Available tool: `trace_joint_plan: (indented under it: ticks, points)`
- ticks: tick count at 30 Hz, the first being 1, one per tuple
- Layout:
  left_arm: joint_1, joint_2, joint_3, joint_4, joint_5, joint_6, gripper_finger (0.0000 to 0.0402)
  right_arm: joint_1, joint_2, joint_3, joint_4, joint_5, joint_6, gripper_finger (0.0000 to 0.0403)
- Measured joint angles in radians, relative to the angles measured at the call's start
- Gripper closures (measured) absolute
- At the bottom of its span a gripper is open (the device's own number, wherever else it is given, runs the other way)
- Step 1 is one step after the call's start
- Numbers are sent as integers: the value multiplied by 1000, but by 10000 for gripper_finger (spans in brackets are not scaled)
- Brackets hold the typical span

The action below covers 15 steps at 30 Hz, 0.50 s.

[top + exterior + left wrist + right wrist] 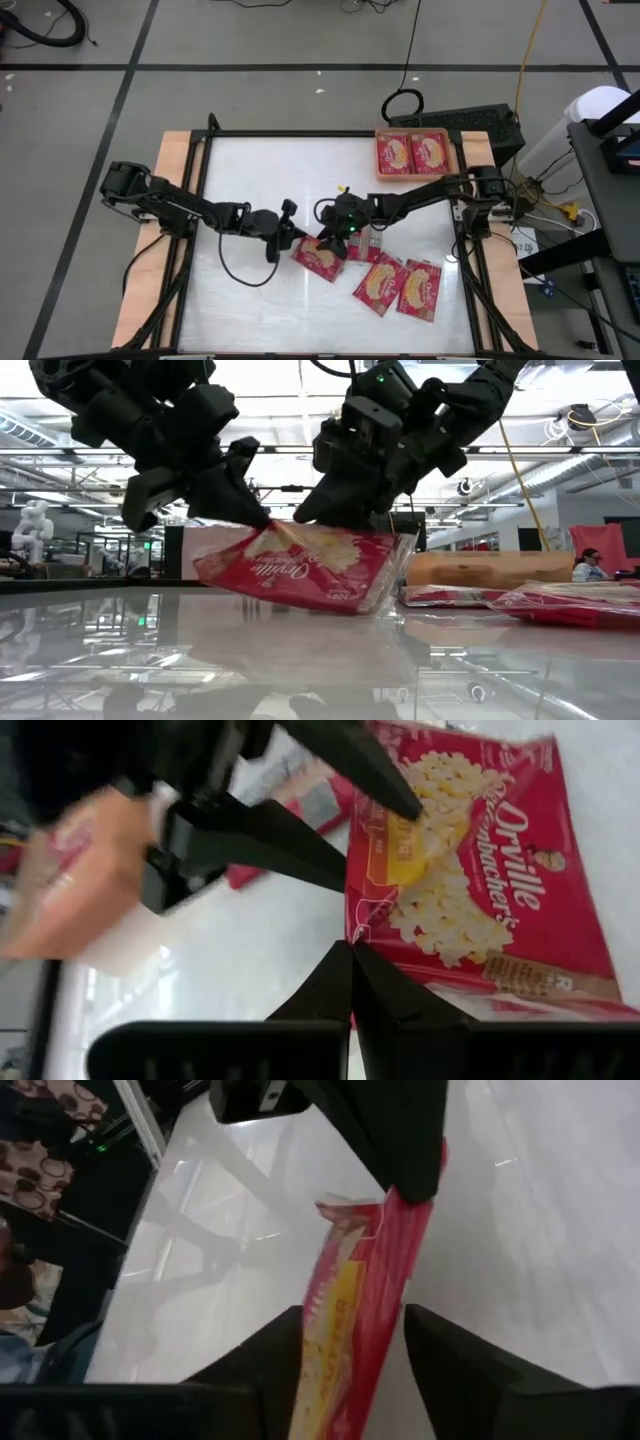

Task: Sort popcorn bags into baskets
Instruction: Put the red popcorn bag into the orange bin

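Observation:
A red popcorn bag [310, 575] with its popcorn picture showing is raised at a tilt near the table's middle. My left gripper [352, 965] is shut on its left end. My right gripper [350, 1345] comes from the right and is open, one finger on each face of the bag's other end. Three more popcorn bags [378, 283] lie flat on the table to the right and near side. The orange basket [416, 179] stands at the far right with two bags lying flat in it. My left gripper pinches the bag's left end near a corner [366, 942] between its two shut fingers, slanting down from the table's left. That end is raised, and the bag slopes down to its lower edge [345, 608] a little above the table. My right gripper's fingers [400, 795] straddle the bag's right part; I cannot tell whether they touch it.
A bag [362, 245] lies just right of the held one, under my right arm. Two others [420, 290] lie toward the near right corner. The table's left half and far middle [280, 170] are bare white surface. Black frame rails run along the table's edges.

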Motion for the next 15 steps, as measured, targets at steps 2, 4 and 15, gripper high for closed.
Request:
trace_joint_plan:
  ticks: [2,4,15]
  points:
    - [0,0,1,19,-4,16,397,-3,0,0,-1,-5,-6,260]
    - [1,0,1,26,-12,29,397,-3,0,0,-15,-1,-14,291]
    - [8,0,0,129,-282,-178,332,-59,-37,-1,-66,-1,-125,381]
